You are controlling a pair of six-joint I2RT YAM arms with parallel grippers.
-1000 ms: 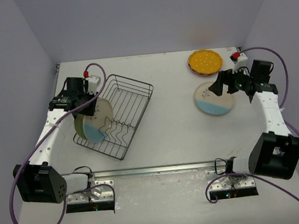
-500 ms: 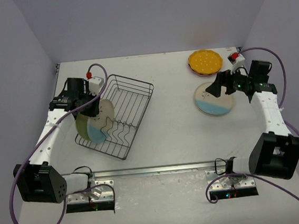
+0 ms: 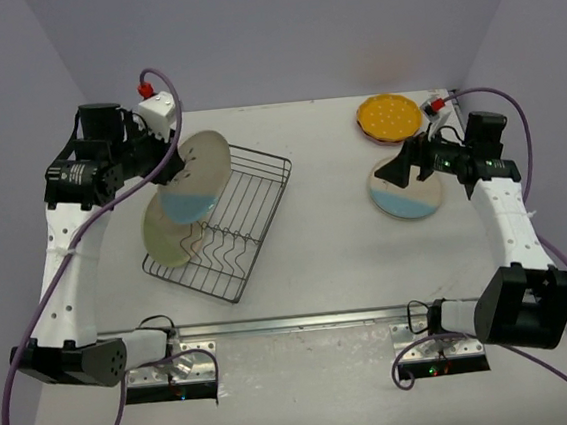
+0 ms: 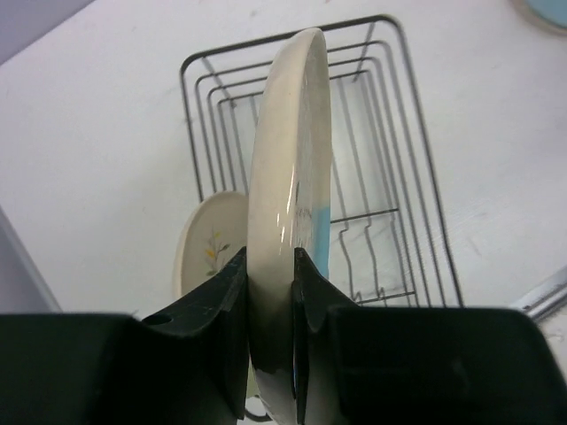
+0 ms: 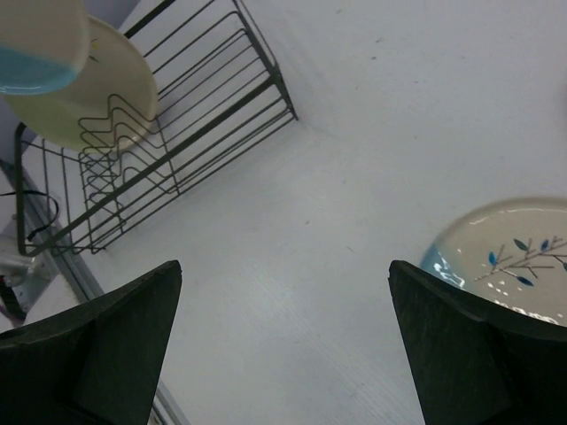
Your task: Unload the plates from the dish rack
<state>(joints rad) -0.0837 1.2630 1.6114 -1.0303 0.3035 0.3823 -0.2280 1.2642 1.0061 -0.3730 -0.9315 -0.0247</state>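
My left gripper [image 3: 171,161] [image 4: 270,266] is shut on the rim of a cream-and-blue plate [image 3: 199,172] [image 4: 288,168], holding it on edge in the air above the dish rack [image 3: 227,230] [image 4: 399,177]. A pale green-cream plate [image 3: 168,236] [image 4: 208,252] stands upright at the rack's near left end. My right gripper [image 3: 398,170] [image 5: 283,267] is open, hovering over the left edge of another cream-and-blue plate [image 3: 410,196] [image 5: 514,252] that lies flat on the table. In the right wrist view the rack [image 5: 186,106] sits at upper left.
An orange-yellow dotted plate [image 3: 390,114] rests on a pink one at the back right of the table. The walls stand close on the left, back and right. A metal rail [image 3: 294,322] runs along the near edge between the arm bases.
My left arm has lifted the cream-and-blue plate up out of the rack and tilted it toward the back. The right gripper has shifted slightly left, still open.
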